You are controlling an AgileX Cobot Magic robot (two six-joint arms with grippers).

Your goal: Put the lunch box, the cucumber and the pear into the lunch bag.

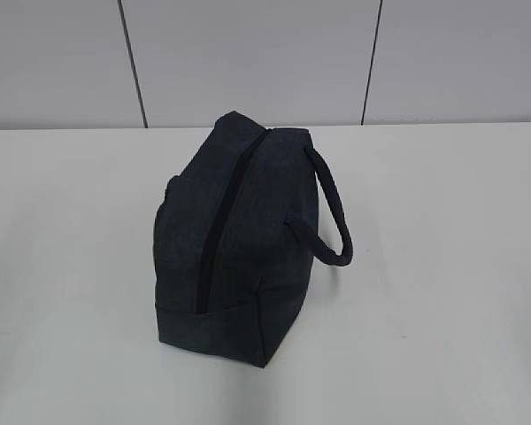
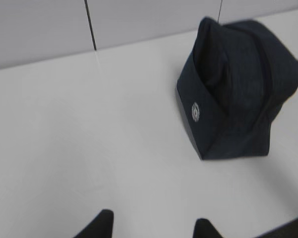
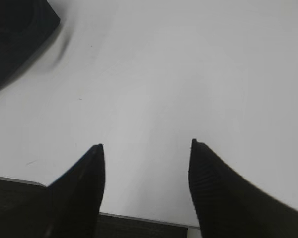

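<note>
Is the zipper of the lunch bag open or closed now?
Closed, it appears. On the lunch bag the zipper runs as one dark, unbroken line, and no lining shows.

Exterior: looks down at a slant across the white table toward the back wall, the lunch bag mid-frame.
Left wrist: low over the table's near edge, facing the far edge; bag upper right, wall behind.
Right wrist: close above the near edge, facing down.
Shared: all three show the bag and tabletop.
</note>
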